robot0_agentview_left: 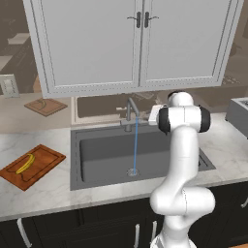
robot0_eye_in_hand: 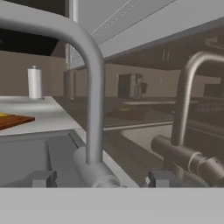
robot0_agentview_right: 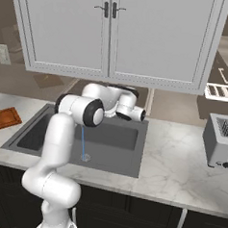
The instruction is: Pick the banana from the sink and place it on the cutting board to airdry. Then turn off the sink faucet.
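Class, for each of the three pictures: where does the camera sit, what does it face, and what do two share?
Left base view: behind-left, facing the sink; arm at lower right.
Right base view: behind-right, same sink; arm at lower left.
Hand view: on the hand, close to the faucet.
Both base views share the running water, cabinets and cutting board holding the banana.

evenly lit, soft and flat, with no clear light source and no hard glare. pale bench (robot0_agentview_left: 43,193) and white cupboard doors (robot0_agentview_left: 135,38) bright in both base views; sink (robot0_agentview_left: 106,155) darker, with only faint shading along its walls. dimmer in the hand view, with a dull sheen along the faucet (robot0_eye_in_hand: 89,87) pipe close to the lens. coarse, slightly soft rendering throughout; far shapes in the hand view smeared and hard to make out.
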Controlling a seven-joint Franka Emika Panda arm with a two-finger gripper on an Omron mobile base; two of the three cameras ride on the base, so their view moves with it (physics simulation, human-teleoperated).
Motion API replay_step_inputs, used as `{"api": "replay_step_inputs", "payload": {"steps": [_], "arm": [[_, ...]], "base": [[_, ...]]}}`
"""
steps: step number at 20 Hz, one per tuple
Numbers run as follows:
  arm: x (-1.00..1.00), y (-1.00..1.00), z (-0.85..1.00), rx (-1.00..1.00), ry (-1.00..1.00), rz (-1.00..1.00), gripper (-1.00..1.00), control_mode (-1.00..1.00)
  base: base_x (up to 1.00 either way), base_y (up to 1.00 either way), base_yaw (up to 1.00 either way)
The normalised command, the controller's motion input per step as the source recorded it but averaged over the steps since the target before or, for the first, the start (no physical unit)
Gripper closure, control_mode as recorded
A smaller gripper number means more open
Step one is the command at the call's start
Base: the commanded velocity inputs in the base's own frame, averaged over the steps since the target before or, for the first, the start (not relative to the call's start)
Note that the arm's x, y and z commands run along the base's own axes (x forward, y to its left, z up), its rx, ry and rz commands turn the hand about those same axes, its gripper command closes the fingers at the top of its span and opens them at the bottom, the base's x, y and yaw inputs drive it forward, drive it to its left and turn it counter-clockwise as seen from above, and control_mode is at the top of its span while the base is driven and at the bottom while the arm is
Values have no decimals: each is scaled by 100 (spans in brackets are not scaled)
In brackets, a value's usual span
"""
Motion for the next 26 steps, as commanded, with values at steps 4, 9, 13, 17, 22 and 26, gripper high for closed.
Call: {"api": "replay_step_inputs", "payload": {"steps": [4,9,13,17,22,26], "arm": [[28,3,-7,0,0,0,-100,-100],[25,2,-14,0,0,0,-100,-100],[21,3,-18,0,0,0,-100,-100],[21,3,-24,0,1,0,-100,-100],[20,2,-17,0,1,0,-100,-100],[15,32,1,0,0,4,-100,-100]], "base": [[0,0,0],[0,0,0],[0,0,0],[0,0,0],[0,0,0],[0,0,0]]}}
